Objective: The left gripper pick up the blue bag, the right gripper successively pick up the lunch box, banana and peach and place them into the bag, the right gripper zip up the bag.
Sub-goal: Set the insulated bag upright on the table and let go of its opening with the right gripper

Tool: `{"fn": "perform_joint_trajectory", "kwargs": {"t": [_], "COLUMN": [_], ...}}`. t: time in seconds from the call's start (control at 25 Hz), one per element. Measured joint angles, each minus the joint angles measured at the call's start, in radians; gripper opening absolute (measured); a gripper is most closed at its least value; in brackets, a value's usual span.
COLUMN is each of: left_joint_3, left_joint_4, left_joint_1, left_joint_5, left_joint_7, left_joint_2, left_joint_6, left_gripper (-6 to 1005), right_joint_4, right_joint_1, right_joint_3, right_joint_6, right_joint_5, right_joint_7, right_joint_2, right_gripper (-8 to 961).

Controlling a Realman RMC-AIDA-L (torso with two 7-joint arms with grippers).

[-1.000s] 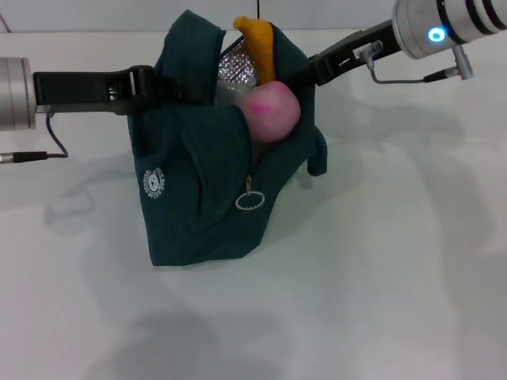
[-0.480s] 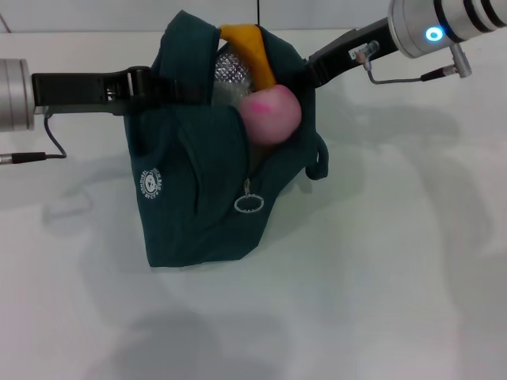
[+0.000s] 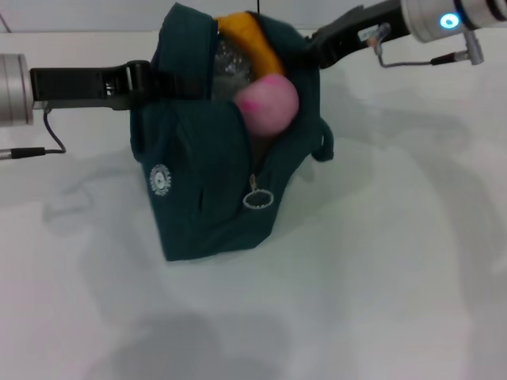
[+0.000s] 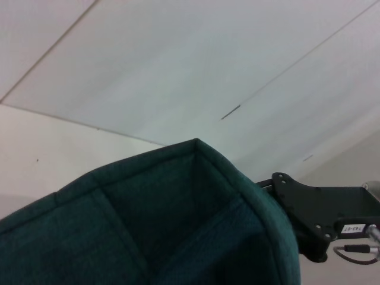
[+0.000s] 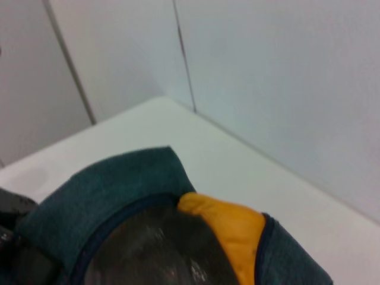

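The dark teal bag (image 3: 206, 174) stands open on the white table. My left gripper (image 3: 170, 83) is shut on its upper left rim. Inside, a pink peach (image 3: 269, 103) sits at the front of the opening. An orange-yellow banana (image 3: 249, 39) pokes up behind it, beside the silvery lunch box (image 3: 230, 63). My right gripper (image 3: 310, 46) is at the bag's upper right rim, its tip hidden by the fabric. A zipper pull ring (image 3: 257, 198) hangs on the bag's front. In the right wrist view the banana (image 5: 228, 228) and the bag (image 5: 113, 184) lie close below.
White table (image 3: 396, 261) spreads wide to the right of and in front of the bag. A loose strap (image 3: 323, 146) hangs off the bag's right side. A cable (image 3: 32, 146) trails from the left arm. A wall stands behind the table.
The bag has swung a little to the right and its top has risen. The right gripper has moved up along the rim, and the banana sits lower in the opening.
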Motion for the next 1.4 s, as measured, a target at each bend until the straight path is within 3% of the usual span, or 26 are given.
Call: {"fn": "perform_joint_trajectory", "kwargs": {"t": [0.32,0.56,0.92,1.12,1.4], "left_joint_3": [-0.022,-0.019,-0.022,-0.018,-0.013], "left_joint_4": [0.000,-0.003,-0.087,-0.123,-0.203], "left_joint_1": [0.001,-0.011,-0.059,-0.101,-0.148], "left_joint_5": [-0.016,-0.018,-0.021,-0.031,-0.021], "left_joint_7": [0.002,0.002,0.003,0.013,0.017], "left_joint_2": [0.002,-0.014,-0.026,-0.047,-0.060], "left_joint_6": [0.000,0.000,-0.026,-0.039,-0.037], "left_gripper": [35,35,35,35,36], "right_joint_4": [-0.162,-0.244,-0.469,-0.426,-0.325], "right_joint_1": [-0.085,-0.136,-0.315,-0.392,-0.413], "right_joint_3": [0.017,0.046,0.116,0.212,0.217], "right_joint_6": [-0.023,-0.080,-0.158,-0.185,-0.229], "right_joint_5": [0.031,0.053,0.129,0.258,0.299], "right_joint_7": [0.011,0.012,0.005,-0.064,-0.117], "right_joint_2": [-0.007,-0.006,-0.008,-0.008,-0.006], "right_gripper": [153,122,97,95,88]}}
